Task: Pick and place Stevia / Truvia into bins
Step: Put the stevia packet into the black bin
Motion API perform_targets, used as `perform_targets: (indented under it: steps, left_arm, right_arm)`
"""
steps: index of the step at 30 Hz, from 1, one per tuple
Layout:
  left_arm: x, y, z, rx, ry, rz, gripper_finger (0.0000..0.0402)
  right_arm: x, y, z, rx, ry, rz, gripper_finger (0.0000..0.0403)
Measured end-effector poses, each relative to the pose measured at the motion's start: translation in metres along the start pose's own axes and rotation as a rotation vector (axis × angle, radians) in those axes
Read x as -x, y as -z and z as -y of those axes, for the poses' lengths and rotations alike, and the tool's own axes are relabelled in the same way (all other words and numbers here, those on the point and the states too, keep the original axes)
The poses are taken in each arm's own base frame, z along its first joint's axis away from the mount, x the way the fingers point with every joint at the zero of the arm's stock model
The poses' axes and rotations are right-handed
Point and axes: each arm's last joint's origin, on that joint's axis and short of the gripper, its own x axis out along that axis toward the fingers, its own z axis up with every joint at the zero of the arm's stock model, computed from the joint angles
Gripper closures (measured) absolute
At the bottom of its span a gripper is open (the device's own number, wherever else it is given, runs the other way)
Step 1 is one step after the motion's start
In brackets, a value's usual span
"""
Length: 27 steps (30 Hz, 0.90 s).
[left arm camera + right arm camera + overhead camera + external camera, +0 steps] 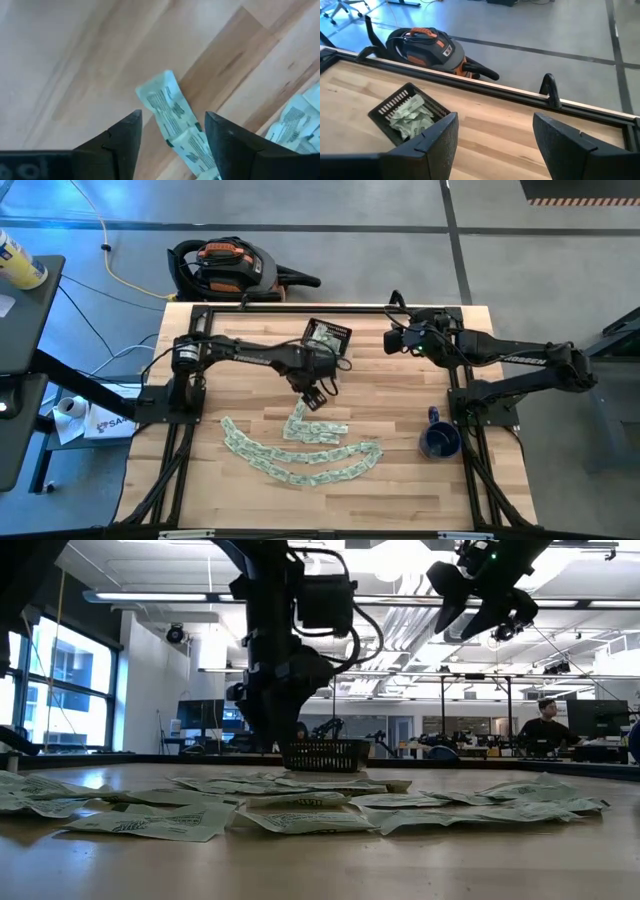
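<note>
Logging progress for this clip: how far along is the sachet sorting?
Some pale green paper sachets already lie in the dark slatted basket. The open left claw hovers over the top of the sachet pile, holding nothing. Most sachets remain on the wooden table.

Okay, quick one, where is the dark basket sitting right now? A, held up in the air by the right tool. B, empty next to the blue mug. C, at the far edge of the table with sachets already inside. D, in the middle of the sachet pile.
C: the basket rests on the table at its far edge, and the right wrist view shows sachets lying inside it.
</note>
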Motion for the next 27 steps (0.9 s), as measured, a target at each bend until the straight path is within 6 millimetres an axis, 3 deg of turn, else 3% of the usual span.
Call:
perform_targets:
  steps: [5, 13, 20, 27]
  left_arm:
    - [-0.011, 0.007, -0.001, 0.026, -0.017, -0.002, 0.0145]
    - [-0.034, 0.013, -0.012, 0.098, 0.086, -0.009, 0.0188]
    - [-0.037, 0.014, -0.015, 0.043, -0.006, 0.035, 0.0275]
    - [-0.031, 0.003, -0.023, -0.027, -0.073, 0.125, 0.0378]
  right_arm:
    - [0.004, 0.003, -0.004, -0.018, -0.027, -0.005, 0.0157]
    - [0.011, 0.008, -0.009, -0.009, -0.065, -0.011, 0.0157]
    - [0.012, 0.009, -0.010, -0.002, -0.065, -0.010, 0.0157]
    - [0.012, 0.009, -0.009, 0.008, -0.051, -0.002, 0.0157]
